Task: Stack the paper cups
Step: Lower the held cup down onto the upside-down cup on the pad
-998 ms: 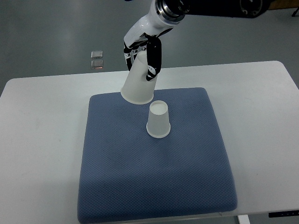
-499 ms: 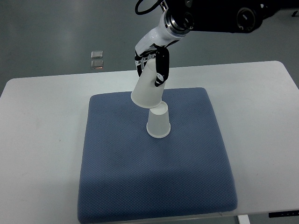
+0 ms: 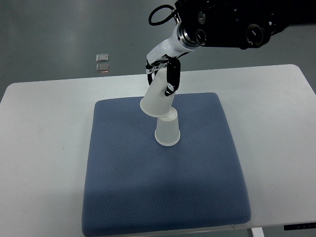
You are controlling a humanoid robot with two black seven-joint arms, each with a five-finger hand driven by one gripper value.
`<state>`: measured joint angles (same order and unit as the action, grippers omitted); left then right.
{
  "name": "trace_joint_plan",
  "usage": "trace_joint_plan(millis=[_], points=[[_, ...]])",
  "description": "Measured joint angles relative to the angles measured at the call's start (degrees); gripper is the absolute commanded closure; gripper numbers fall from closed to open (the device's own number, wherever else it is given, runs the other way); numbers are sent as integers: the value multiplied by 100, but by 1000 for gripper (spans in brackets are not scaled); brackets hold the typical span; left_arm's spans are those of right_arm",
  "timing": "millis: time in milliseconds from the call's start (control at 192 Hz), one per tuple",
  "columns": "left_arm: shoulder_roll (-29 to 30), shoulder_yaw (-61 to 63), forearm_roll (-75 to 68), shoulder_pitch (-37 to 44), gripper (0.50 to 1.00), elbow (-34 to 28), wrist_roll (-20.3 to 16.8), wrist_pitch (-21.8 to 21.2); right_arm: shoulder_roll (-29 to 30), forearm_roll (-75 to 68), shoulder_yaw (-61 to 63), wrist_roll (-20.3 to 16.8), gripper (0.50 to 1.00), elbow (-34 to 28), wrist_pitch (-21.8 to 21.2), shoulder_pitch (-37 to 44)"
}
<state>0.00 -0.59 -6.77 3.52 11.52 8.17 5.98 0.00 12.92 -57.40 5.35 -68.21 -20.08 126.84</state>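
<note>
A blue mat (image 3: 163,197) covers the middle of the white table (image 3: 39,148). On the mat's far half stands 1 paper cup (image 3: 167,131), upside down. A second cup (image 3: 158,99), tilted, mouth down, overlaps the top of the first; whether they touch is unclear. The right hand (image 3: 163,71) grasps this second cup near its base. Beyond the table, 2 small squares (image 3: 102,63) lie on the floor
</note>
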Motion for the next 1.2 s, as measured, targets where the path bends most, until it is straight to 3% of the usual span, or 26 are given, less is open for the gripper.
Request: trace_joint_plan(millis=[816, 1201], points=[[0, -10, 0, 0, 500, -20, 0, 0, -1, 167, -128, -96, 875, -52, 85, -364], [0, -5, 0, 0, 500, -20, 0, 0, -1, 197, -169, -128, 854, -52, -21, -151]])
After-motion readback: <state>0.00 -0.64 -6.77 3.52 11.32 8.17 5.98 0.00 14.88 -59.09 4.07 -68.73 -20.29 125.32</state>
